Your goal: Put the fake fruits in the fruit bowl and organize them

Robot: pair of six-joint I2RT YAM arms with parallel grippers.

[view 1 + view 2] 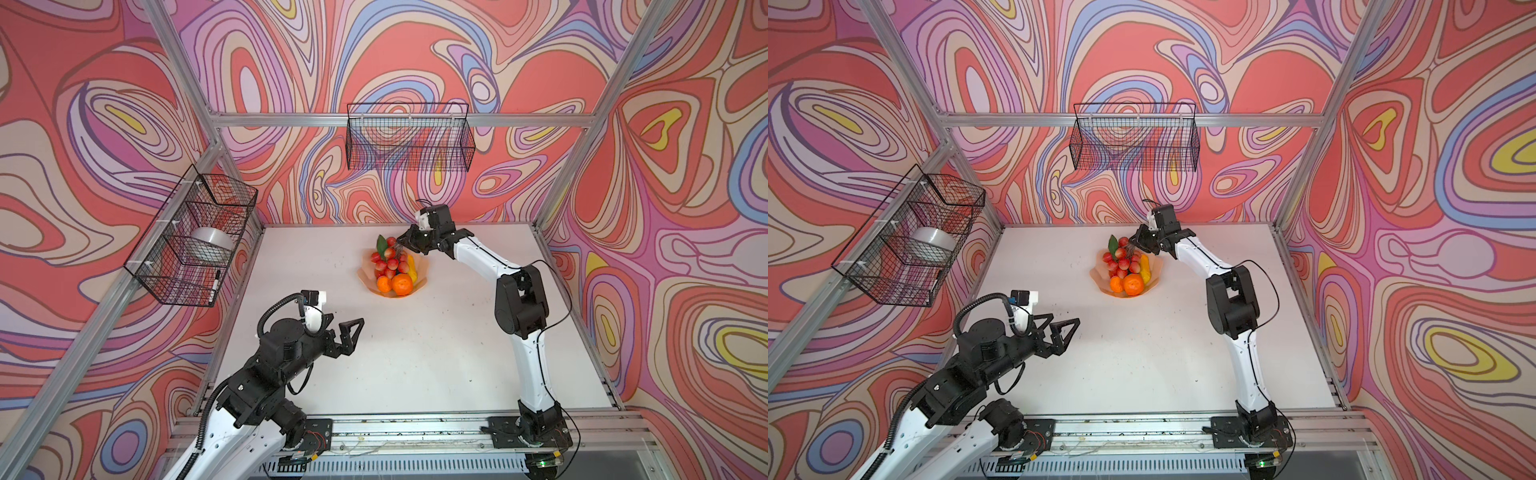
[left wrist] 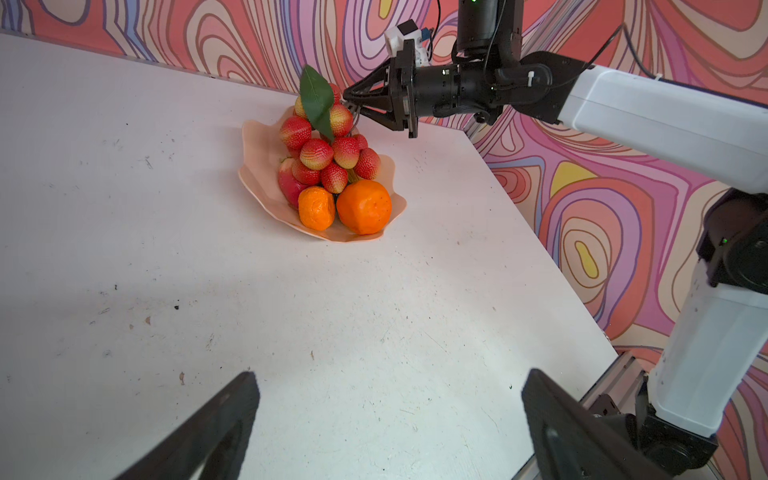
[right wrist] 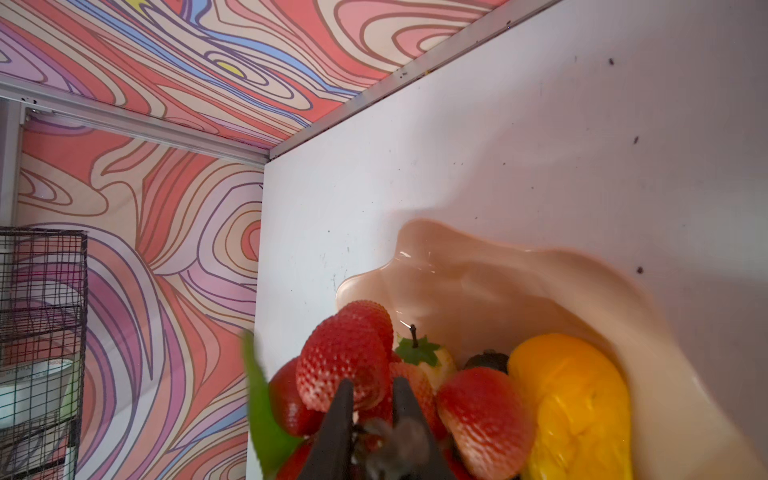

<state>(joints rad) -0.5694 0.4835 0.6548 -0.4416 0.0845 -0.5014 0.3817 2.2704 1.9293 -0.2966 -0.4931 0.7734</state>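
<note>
Fruit bowl [image 1: 368, 277] full, berry bunch [image 1: 387, 259] on top

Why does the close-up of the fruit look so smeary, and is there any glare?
In the right wrist view the green leaf and the stem between the right hand fingers look smeared, as if by motion or closeness; the fruit bowl shows small glossy highlights. The left wrist view is sharp on the berry bunch, with soft table shadows. Both top views show straight frame bars.
</note>
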